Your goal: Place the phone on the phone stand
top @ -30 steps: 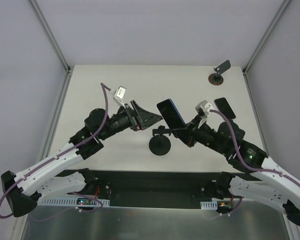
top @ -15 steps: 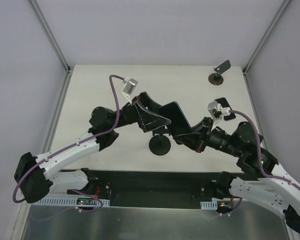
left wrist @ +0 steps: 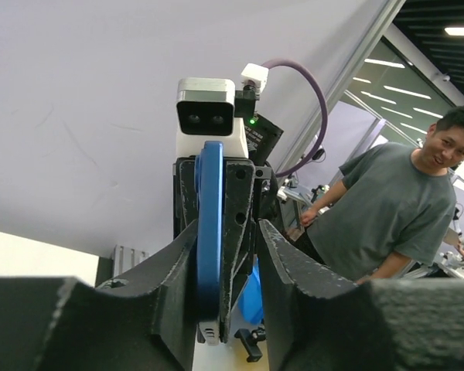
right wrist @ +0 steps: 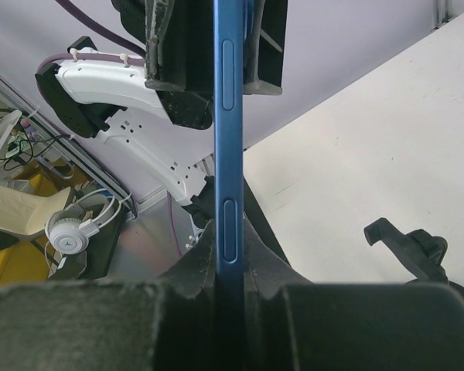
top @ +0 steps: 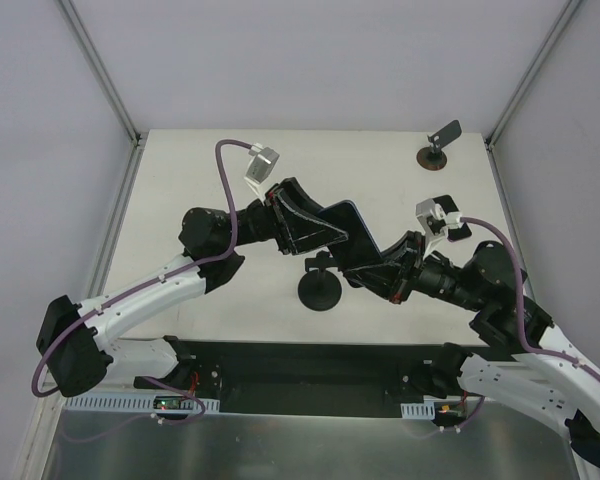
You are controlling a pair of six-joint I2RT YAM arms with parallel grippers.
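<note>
The right gripper (right wrist: 228, 282) is clamped tight on the lower end of the phone (top: 352, 228), holding it on edge in the air above the table (top: 230, 170); the blue side rail with its buttons runs straight up between the fingers. The left gripper (left wrist: 226, 247) straddles the phone's other end, its jaws a little wider than the phone is thick (one finger sits against the blue edge, the other just clear). The phone stand (top: 320, 290) stands on the table directly below the meeting grippers, apart from the phone.
</note>
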